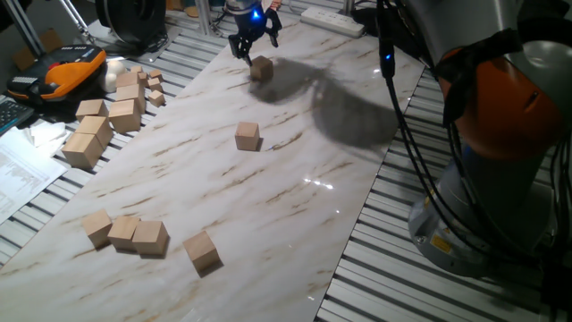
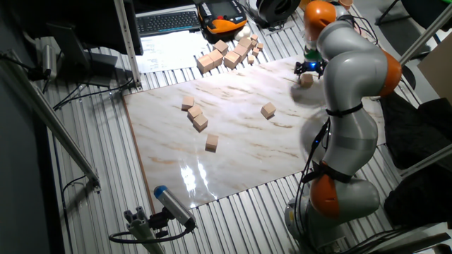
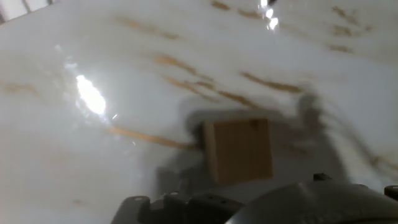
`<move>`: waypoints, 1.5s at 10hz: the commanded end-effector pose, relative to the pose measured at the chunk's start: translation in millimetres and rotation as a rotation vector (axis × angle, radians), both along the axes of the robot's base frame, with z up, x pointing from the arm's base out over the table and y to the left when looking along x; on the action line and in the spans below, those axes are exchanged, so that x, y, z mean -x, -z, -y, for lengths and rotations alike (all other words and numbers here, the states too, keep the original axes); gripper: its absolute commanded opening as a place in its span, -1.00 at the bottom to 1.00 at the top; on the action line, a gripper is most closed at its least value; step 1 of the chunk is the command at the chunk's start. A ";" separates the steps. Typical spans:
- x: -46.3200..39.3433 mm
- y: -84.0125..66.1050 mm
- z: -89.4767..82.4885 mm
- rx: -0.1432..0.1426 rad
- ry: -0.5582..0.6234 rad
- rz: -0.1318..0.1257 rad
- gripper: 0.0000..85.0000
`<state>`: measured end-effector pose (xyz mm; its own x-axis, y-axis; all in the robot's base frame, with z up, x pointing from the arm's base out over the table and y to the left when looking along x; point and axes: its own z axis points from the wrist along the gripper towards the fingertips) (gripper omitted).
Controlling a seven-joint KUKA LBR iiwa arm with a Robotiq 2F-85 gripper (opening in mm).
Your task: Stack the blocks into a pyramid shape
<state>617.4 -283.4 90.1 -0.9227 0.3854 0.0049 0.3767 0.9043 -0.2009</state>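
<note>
Tool (image 1: 254, 42) open, fingers downward

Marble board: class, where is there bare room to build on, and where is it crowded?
Bare marble board lies between the lone middle block and the row of three blocks. It is crowded at the off-board block pile and under the end effector, above a block.

A white marble-look board w/ tan veins (image 1: 295, 192) is laid on a ribbed metal table (image 2: 233, 212). Bright glare (image 3: 90, 96) is thrown on the board just below the pincer. Further off, on the table's far edge from it, a keyboard (image 2: 168, 21), papers (image 2: 166, 48) & an orange-black device (image 1: 67, 73) are seen. Black cables (image 2: 78, 187) are trailed on the ribs.
</note>
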 end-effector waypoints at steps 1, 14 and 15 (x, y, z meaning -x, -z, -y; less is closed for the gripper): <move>-2.9 2.4 6.2 -0.005 -0.004 0.002 1.00; -5.4 41.1 13.7 -0.079 -0.006 0.063 0.20; -5.7 40.9 12.9 -0.077 -0.024 0.056 -0.20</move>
